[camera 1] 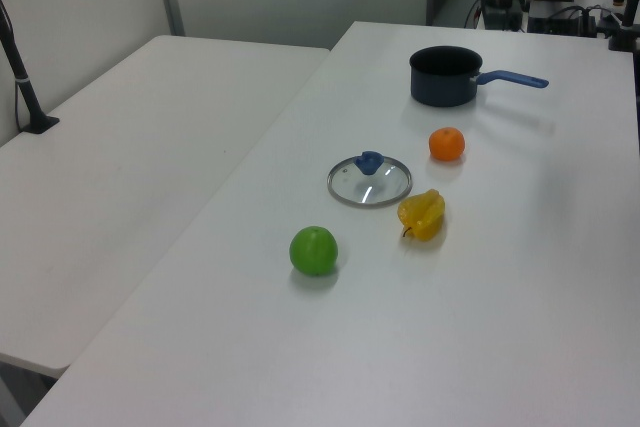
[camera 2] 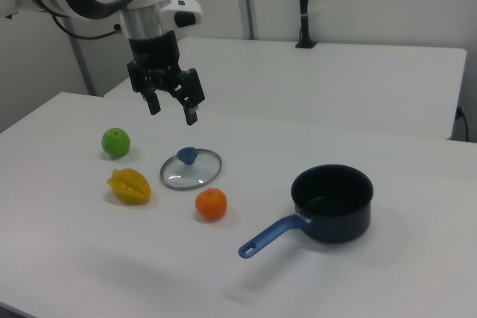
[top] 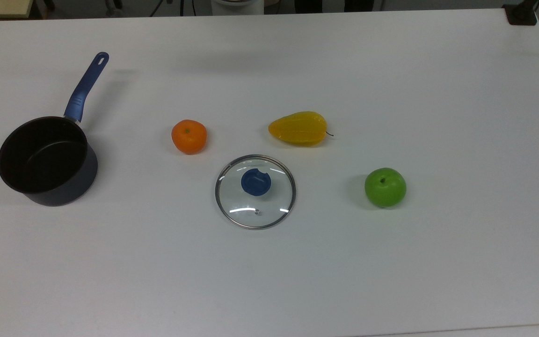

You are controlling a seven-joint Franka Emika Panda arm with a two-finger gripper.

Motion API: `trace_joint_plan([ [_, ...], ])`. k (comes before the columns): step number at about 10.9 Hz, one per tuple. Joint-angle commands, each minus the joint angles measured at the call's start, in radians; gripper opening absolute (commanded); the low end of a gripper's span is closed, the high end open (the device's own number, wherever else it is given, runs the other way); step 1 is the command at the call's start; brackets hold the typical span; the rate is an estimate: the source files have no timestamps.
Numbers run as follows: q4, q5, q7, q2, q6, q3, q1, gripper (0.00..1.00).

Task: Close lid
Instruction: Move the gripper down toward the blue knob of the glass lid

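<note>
The lid (top: 255, 191) is a round clear glass disc with a metal rim and a blue knob, lying flat on the white table; it also appears as the lid (camera 1: 370, 180) and the lid (camera 2: 191, 168). A dark saucepan (top: 47, 160) with a blue handle stands uncovered at the top view's left, well apart from the lid; the same saucepan (camera 1: 446, 76) (camera 2: 332, 202) is empty inside. My gripper (camera 2: 173, 112) hangs open in the air above the table, on the near side of the lid in the right view, holding nothing.
An orange (top: 189, 136) lies between pan and lid. A yellow fruit (top: 299, 128) sits just beyond the lid, and a green apple (top: 385, 187) to the top view's right. A second white table (camera 1: 130, 147) adjoins in the left view.
</note>
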Motion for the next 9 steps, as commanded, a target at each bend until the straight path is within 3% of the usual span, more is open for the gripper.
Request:
trace_joint_plan([
  [1, -0.003, 0.02, -0.023, 0.0, -0.02, -0.001, 0.002, 1.0],
  [5, 0.002, 0.051, -0.037, 0.025, 0.001, 0.002, 0.005, 1.0],
  [9, -0.004, 0.112, -0.019, 0.109, 0.243, 0.011, 0.044, 1.0],
])
